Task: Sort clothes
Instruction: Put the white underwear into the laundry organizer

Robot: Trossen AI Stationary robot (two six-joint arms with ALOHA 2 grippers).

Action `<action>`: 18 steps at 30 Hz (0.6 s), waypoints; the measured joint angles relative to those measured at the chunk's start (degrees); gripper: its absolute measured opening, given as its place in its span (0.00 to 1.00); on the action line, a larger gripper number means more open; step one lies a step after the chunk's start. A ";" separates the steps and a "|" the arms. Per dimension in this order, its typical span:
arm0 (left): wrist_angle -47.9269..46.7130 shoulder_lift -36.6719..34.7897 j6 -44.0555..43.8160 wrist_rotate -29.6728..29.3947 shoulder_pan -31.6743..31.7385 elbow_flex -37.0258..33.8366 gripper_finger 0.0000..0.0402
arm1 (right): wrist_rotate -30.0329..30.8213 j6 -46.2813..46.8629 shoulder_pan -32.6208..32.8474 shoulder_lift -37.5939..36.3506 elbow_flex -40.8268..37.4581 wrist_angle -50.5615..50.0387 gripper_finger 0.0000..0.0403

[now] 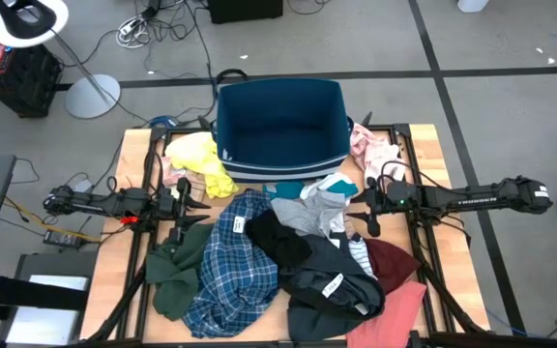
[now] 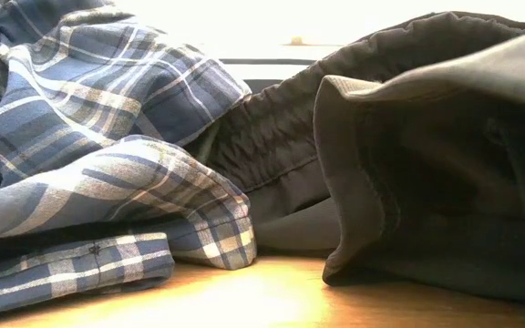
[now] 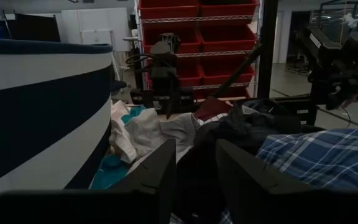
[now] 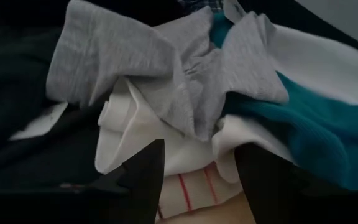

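A light wooden desk [image 1: 129, 164] stands on a grey floor crossed by dark lines, with cables and a round lamp base lying on the floor beyond the desk's far edge. In the left wrist view, red bins on a rack fill the room behind. A navy blue bin [image 1: 280, 126] sits at the desk's far edge, and everything else is placed from it.

The clothes [image 1: 288, 251] lie heaped on the near side of the bin, a loose pile spreading across the desk with its long axis running side to side. A yellow garment [image 1: 201, 159] lies touching the bin's left wall; a pink piece [image 1: 370, 150] lies just beside its right wall. Directly in front of the bin are a teal-and-white item [image 1: 332, 186] and a grey one [image 1: 303, 215]. Farther from the bin, a blue plaid shirt [image 1: 230, 266] stretches away from it toward the desk's near edge, with a dark green garment [image 1: 177, 271] to its left, black [image 1: 278, 237] and dark grey [image 1: 332, 280] pieces to its right, then maroon [image 1: 395, 261] and salmon [image 1: 404, 304] at the near right.

The left gripper [image 1: 184, 208] hovers left of the pile in front of the bin's left corner, fingers [image 3: 157, 174] parted, gripping nothing. The right gripper [image 1: 370, 217] is in front of the bin's right corner, its fingers [image 4: 145, 171] spread, released, just above grey and white cloth.
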 joint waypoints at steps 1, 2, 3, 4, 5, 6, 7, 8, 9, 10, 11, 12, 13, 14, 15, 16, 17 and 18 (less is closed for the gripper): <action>0.00 0.00 0.01 0.00 -0.01 0.00 0.30 | 0.02 -1.29 0.00 0.00 -0.01 0.02 0.49; -0.02 0.01 0.02 0.02 -0.01 0.00 0.30 | 0.02 -2.59 0.00 0.00 0.01 0.02 0.49; 0.00 0.00 0.01 0.01 -0.01 -0.01 0.30 | 0.02 -3.45 0.00 0.00 0.01 0.00 0.49; 0.00 0.00 0.01 0.00 0.01 0.00 0.30 | 0.02 -3.76 0.00 0.00 0.00 0.02 0.49; 0.01 0.00 0.02 0.00 -0.01 0.00 0.30 | 0.02 -3.91 0.00 0.00 -0.01 0.02 0.49; -0.01 0.00 0.02 0.00 -0.01 0.00 0.30 | 0.02 -3.91 0.00 0.00 0.01 0.02 0.49; -0.02 0.00 0.02 0.02 0.01 0.00 0.30 | 0.02 -3.91 0.00 0.00 0.01 0.02 0.49; -0.02 0.00 0.00 0.00 -0.01 0.00 0.30 | 0.02 -3.62 0.00 0.00 0.00 0.02 0.49; 0.01 0.00 0.00 0.02 0.00 0.00 0.30 | 0.02 -2.94 0.00 0.00 -0.01 0.04 0.49; 0.00 0.00 0.02 0.00 -0.01 0.00 0.30 | 0.02 -1.84 0.00 0.00 0.01 0.06 0.49; 0.00 0.00 0.01 0.00 -0.01 0.00 0.30 | 0.02 -0.32 0.00 0.00 0.00 0.06 0.49; -0.01 0.00 0.01 0.02 0.01 0.00 0.30 | 0.02 1.66 0.00 0.00 0.00 0.14 0.49; -0.01 0.02 0.00 0.02 0.01 0.00 0.30 | 0.02 3.98 0.00 0.00 0.01 0.34 0.49; 0.01 0.00 0.00 0.00 -0.01 0.00 0.30 | 0.02 6.39 0.00 0.00 0.01 0.59 0.49; -0.01 0.00 0.00 0.01 -0.01 0.00 0.30 | 0.02 8.81 0.00 0.00 0.01 0.85 0.49; -0.02 0.00 0.02 0.02 -0.01 0.00 0.30 | 0.04 10.84 0.00 0.00 0.00 1.18 0.49; -0.02 0.00 0.02 0.01 -0.01 0.00 0.30 | 0.04 12.46 0.00 0.00 0.00 1.62 0.49; 0.00 0.00 0.02 0.00 0.00 0.00 0.30 | 0.04 13.80 0.00 0.00 0.00 2.15 0.49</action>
